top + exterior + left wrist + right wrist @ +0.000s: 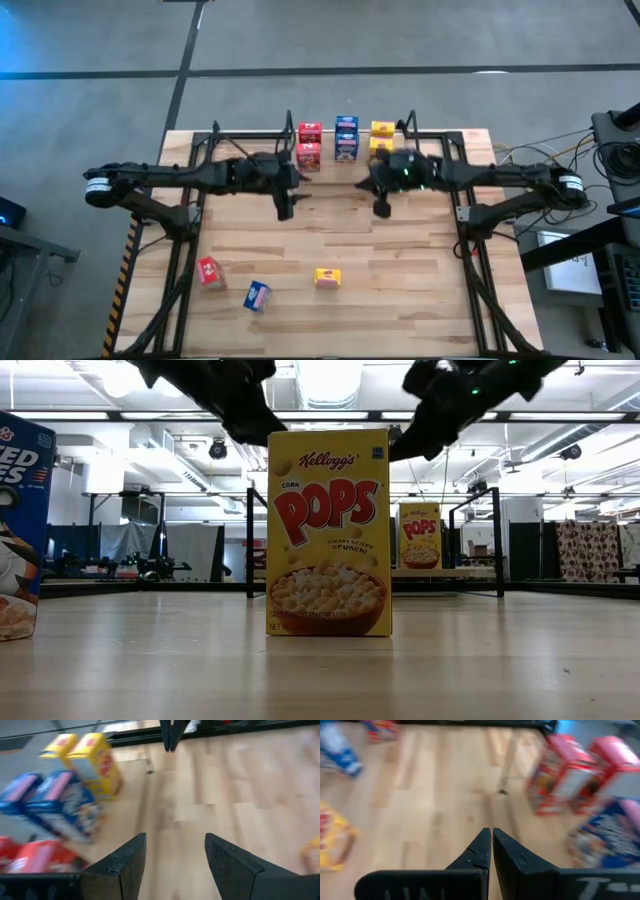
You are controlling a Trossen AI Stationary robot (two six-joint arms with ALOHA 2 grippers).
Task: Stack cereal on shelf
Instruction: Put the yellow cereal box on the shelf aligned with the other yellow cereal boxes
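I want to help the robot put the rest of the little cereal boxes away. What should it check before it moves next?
1. Left tool open with nothing between its fingers: ok.
2. Right tool shut, holding nothing: ok as a waiting arm, not ok for grabbing.
3. Boxes left on the table: red box, blue box, yellow box are not on the shelf: not ok yet.
4. Yellow box standing upright, seen from the low view: ok.
5. Blue box upright: cannot tell.
6. Shelf already holds red, blue and yellow boxes; room on top of them: cannot tell.
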